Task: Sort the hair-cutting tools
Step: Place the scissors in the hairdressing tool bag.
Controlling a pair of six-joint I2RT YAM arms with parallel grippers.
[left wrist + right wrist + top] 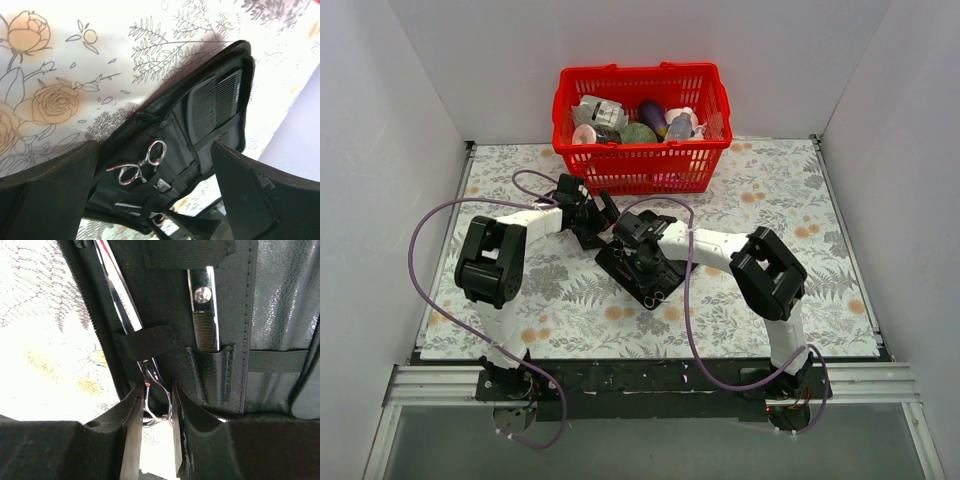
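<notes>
The black case [620,268] lies open at the middle of the mat. Silver scissors [120,295] sit under an elastic strap [145,340] in it, and my right gripper [156,396] is shut on their finger ring from the case's edge. A second pair of scissors [204,315] stands tip-down in a pocket beside them. My left gripper [154,147] hangs open above the case's other end, with nothing between its fingers. Below it lie ringed scissors [142,162] tucked in the case. From above, the right gripper [645,258] is over the case and the left gripper [595,215] is just behind it.
A red plastic basket [640,165] of bottles and packets stands at the back centre, close behind the left gripper. White walls close in the floral mat [800,220] on three sides. Purple cables loop over both arms.
</notes>
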